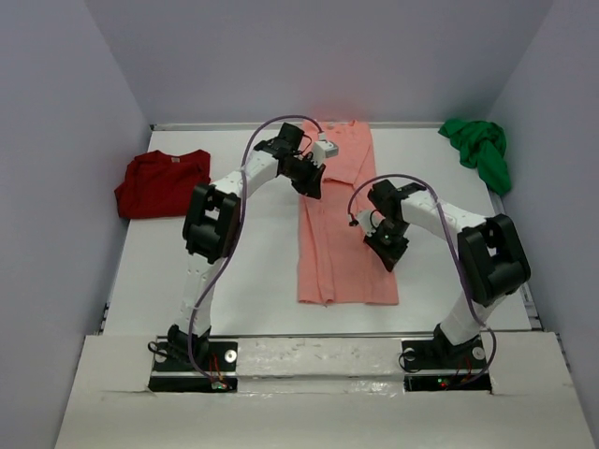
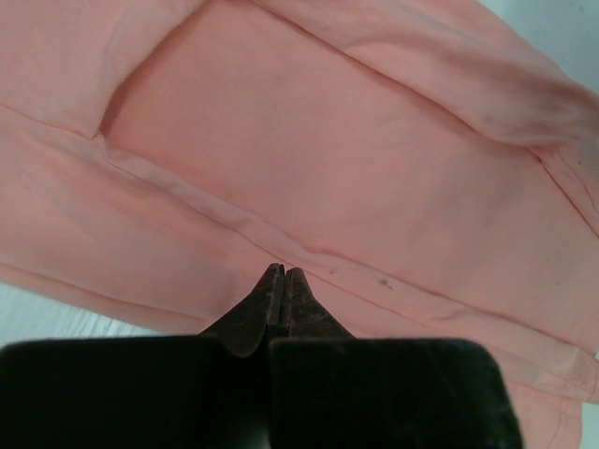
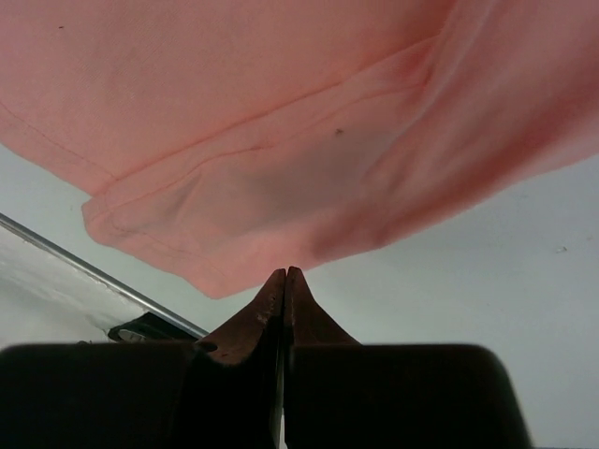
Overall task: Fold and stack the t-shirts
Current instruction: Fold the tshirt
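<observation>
Your left gripper is hovering over the pink shirt, which is lying mid-table, and its fingers are pressed together. It's not pinching cloth. Your right gripper is closed too, at the shirt's 3 o'clock edge. The red shirt is lying at 10 o'clock and the green shirt is bunched up at 2 o'clock.

A white table carries three shirts: a pink shirt stretched long down the middle, a red shirt far left, a green shirt bunched far right.
</observation>
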